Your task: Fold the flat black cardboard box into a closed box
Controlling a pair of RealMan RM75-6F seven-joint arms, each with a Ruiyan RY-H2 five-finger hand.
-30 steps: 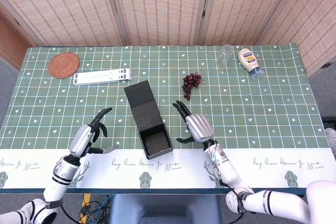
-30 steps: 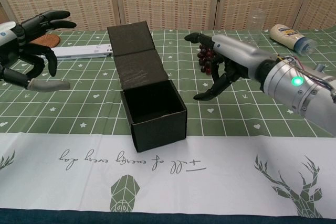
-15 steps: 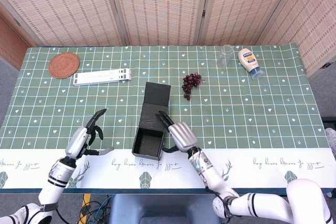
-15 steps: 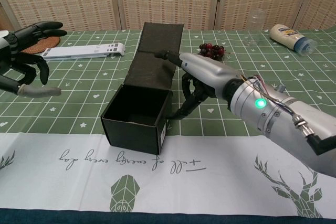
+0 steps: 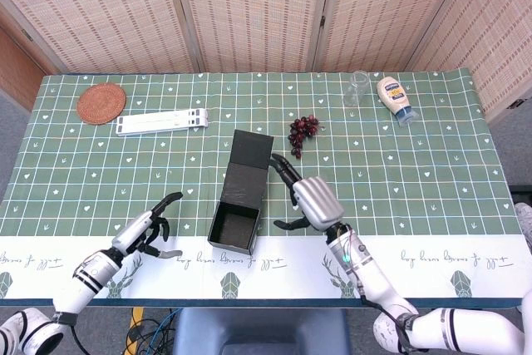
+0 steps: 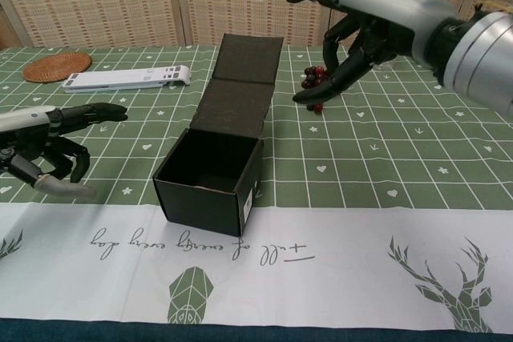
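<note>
Now black cardboard box [image 5: 236, 224] open-topped between both empty hands.

Black cardboard box [image 5: 235, 224] [image 6: 210, 179], open-topped, lid flap lying back, apparently empty

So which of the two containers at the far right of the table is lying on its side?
The white mayonnaise squeeze bottle lies on its side, its cap toward the table's near edge. The clear glass jar just left of it stands upright.
</note>
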